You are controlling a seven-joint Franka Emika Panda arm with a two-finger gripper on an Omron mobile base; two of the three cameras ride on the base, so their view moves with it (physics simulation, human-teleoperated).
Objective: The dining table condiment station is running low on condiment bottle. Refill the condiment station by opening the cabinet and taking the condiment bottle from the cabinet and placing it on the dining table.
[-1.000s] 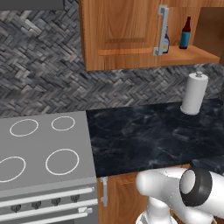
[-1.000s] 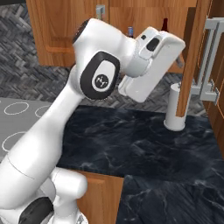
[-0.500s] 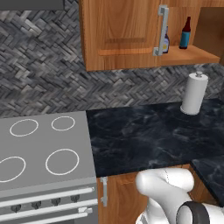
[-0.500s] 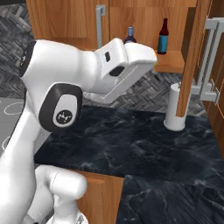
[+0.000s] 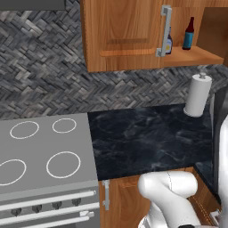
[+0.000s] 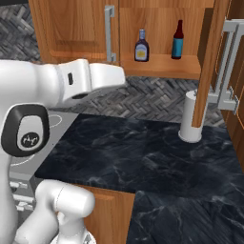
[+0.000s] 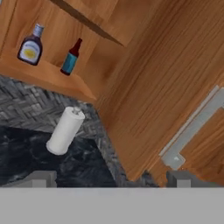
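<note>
Condiment bottle (image 6: 141, 45): squat, dark, pale label and light cap, upright on the cabinet's bottom shelf (image 6: 162, 66), left part of the open bay, just right of the closed left door's silver bar handle (image 6: 110, 33). In the left base view the bottle (image 5: 168, 42) is half hidden behind that handle; in the hand view it (image 7: 31, 44) stands tilted with the camera's roll.

Companion bottle (image 6: 177, 40): slim, dark red neck, blue label, upright on the same shelf, apart to the right.

Cabinet (image 5: 122, 35): orange-brown wood, left door shut, right door (image 6: 212, 57) swung out (its edge faces the right base camera).

Paper towel roll (image 6: 190, 118): white, upright on the black marble counter (image 6: 143, 162), below the shelf's right end.

Stove top (image 5: 44, 151): grey, white rings, adjoining the counter's left edge.

Gripper (image 7: 111, 178): fingertips set wide apart at the bottom of the hand view, nothing between them, facing the large wooden door panel with its grey bar handle (image 7: 192, 129).
</note>
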